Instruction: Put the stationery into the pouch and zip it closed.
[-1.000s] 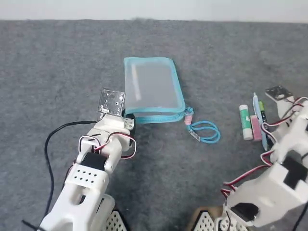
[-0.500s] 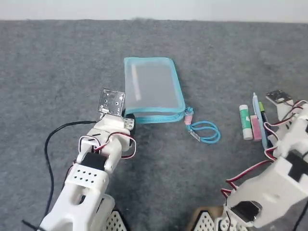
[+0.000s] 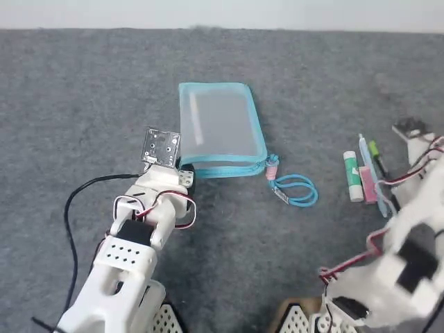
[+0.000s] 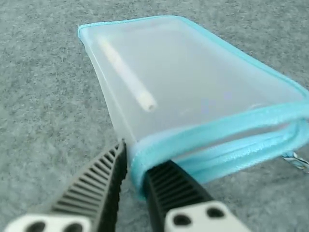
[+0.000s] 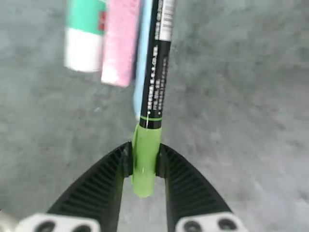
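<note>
**Clerk:** Nearest entries first. The tools?

**Checker:** Left gripper: fingers pressed together on the near left corner of the pouch, pinching its blue zip edge. Right gripper: clamped on the green cap end of a black pen, near the right edge of the bench.

**Clerk:** Loose stock beside that pen?

**Checker:** Three pieces, side by side and touching or nearly so. From the pen inward they are a pale blue pen, a pink eraser and a green-and-white glue stick.

**Clerk:** Farther out?

**Checker:** A looped blue cord lies at the pouch's near right corner, between pouch and stationery. The pouch lies flat about mid-bench, its zip side toward the near edge. The zip looks parted. A white stick shows through the clear side and appears to be inside.

**Clerk:** Step in hand?

**Checker:** By my reading, the pick-up of the black pen, with the pouch held steady for loading. Nothing on the right is packed yet.

**Clerk:** Next move requires?

**Checker:** Lift the pen clear of its neighbours, carry it across to the pouch's mouth and line it up lengthwise with the opening. The mouth may need holding wider first.
</note>
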Motion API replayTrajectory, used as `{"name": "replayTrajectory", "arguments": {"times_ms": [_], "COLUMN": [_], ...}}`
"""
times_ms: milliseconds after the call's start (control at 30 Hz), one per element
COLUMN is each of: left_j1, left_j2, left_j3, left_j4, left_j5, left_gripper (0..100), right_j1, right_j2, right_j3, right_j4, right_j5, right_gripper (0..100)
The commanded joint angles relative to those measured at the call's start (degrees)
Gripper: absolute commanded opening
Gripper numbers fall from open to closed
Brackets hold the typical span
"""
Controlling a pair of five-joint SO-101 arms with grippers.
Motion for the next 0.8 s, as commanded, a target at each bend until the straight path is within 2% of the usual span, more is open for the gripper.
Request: {"name": "replayTrajectory", "arguments": {"times_ms": [0, 133, 267, 567, 767], "left_j1": [-0.2, -0.2, -0.2, -0.2, -0.1], "left_j2": [-0.1, -0.1, -0.1, -0.2, -0.4], "left_j3": [-0.3, -0.3, -0.3, -0.5, -0.5], "left_j4": [-1.4, -1.4, -1.4, -1.5, -1.5], "left_j5": [-0.5, -0.5, -0.5, -0.5, -0.5], "left_gripper": [1, 1, 1, 1, 1], "right_j1": [-3.1, -9.5, -20.0, -45.9, -52.0], "right_j2": [-16.1, -27.0, -36.4, -51.5, -51.5], "right_j3": [-0.1, 0.0, 0.2, 16.3, 19.3], "right_j4": [7.1, 15.3, 23.3, 23.2, 22.3], "right_j5": [-0.8, -0.6, -0.9, -0.9, -5.5], "right_gripper": [0.6, 0.6, 0.6, 0.6, 0.6]}}
